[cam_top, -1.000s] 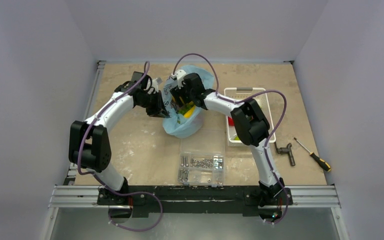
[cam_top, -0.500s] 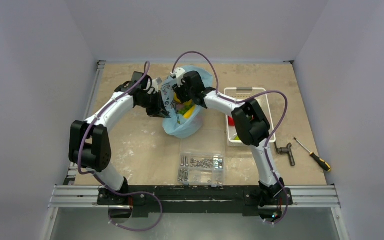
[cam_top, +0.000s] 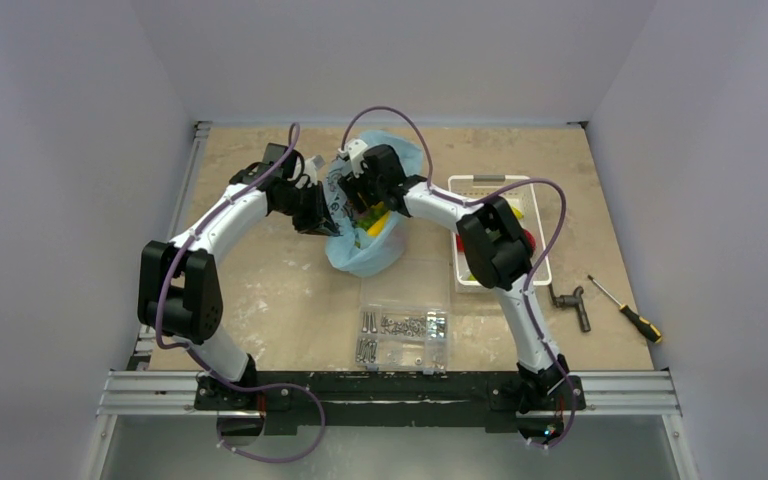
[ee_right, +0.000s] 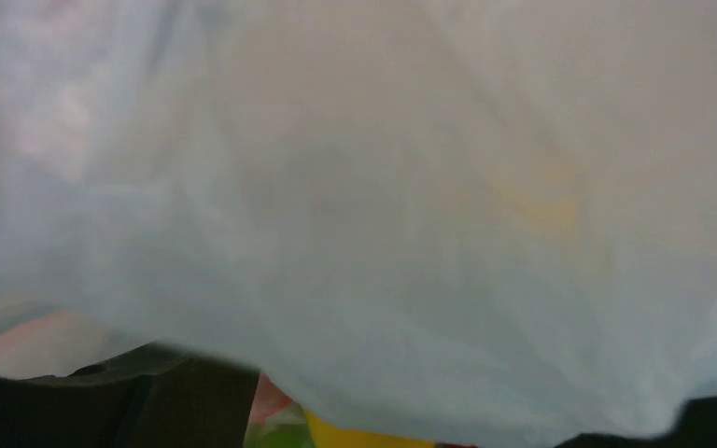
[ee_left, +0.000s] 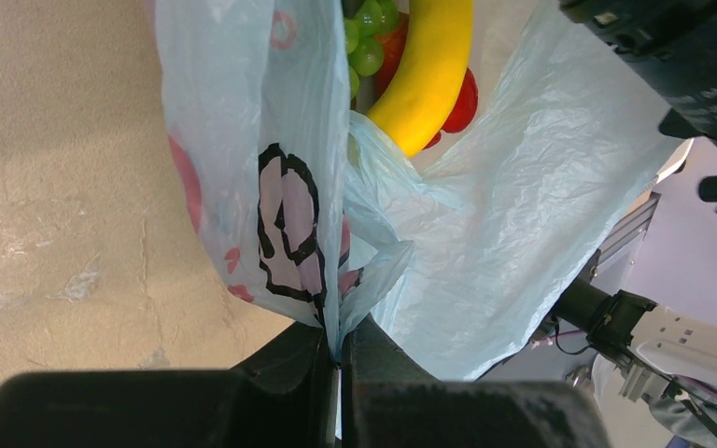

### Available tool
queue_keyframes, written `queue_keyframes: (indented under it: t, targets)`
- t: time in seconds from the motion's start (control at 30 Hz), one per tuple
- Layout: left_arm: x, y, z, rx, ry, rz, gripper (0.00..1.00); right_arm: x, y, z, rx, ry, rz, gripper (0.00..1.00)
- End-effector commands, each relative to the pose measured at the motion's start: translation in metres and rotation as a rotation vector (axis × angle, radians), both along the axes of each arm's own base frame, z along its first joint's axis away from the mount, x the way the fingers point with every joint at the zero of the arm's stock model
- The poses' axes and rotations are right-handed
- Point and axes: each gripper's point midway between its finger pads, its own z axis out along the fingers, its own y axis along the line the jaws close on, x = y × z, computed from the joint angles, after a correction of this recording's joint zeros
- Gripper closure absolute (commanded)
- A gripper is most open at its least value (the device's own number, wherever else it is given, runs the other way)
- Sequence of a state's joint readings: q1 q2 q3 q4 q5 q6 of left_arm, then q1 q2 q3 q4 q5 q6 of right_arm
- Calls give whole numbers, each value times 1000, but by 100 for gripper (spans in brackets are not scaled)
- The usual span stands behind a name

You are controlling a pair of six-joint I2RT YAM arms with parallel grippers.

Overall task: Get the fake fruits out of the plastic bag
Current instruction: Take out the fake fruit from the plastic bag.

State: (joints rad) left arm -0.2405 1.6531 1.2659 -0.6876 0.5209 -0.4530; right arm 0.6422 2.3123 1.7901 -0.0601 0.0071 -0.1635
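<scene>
The light-blue plastic bag lies at mid-table with its mouth held up. My left gripper is shut on the bag's printed left edge, and the left wrist view shows the film pinched between the closed jaws. My right gripper reaches down into the bag's mouth; in its wrist view, bag film covers nearly everything and the fingers stand apart. Fake fruits sit inside the bag: a yellow banana, green grapes, a red fruit.
A white slotted basket right of the bag holds a red fruit and a yellow one. A clear compartment box with screws lies near the front. A dark tool and a screwdriver lie at the right.
The right arm's elbow has shifted slightly left, uncovering the red fruit in the basket. Its gripper stays in the bag's mouth. The left arm has not moved.
</scene>
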Motion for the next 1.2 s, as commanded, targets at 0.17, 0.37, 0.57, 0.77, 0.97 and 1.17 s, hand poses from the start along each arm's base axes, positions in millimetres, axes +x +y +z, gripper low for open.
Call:
queue_keyframes:
  t: [0.17, 0.37, 0.57, 0.77, 0.97, 1.17]
  targets:
    - [10, -3, 12, -32, -37, 0, 100, 10, -6, -9, -53, -19, -21, 24]
    - [9, -3, 12, -31, -35, -1, 100, 9, -2, 26, -7, -56, -14, 40]
    - [9, -3, 12, -29, -36, -1, 100, 3, -8, 78, 43, -114, -32, 61]
    - [9, -2, 15, -23, -49, 1, 100, -19, -19, 89, 34, -99, -31, 71]
    - [10, 1, 19, -16, -67, 11, 100, -45, -33, 81, 40, -54, -32, 76]
    - [14, 7, 26, -28, -93, 39, 100, -77, -21, 63, 79, 66, 65, 77]
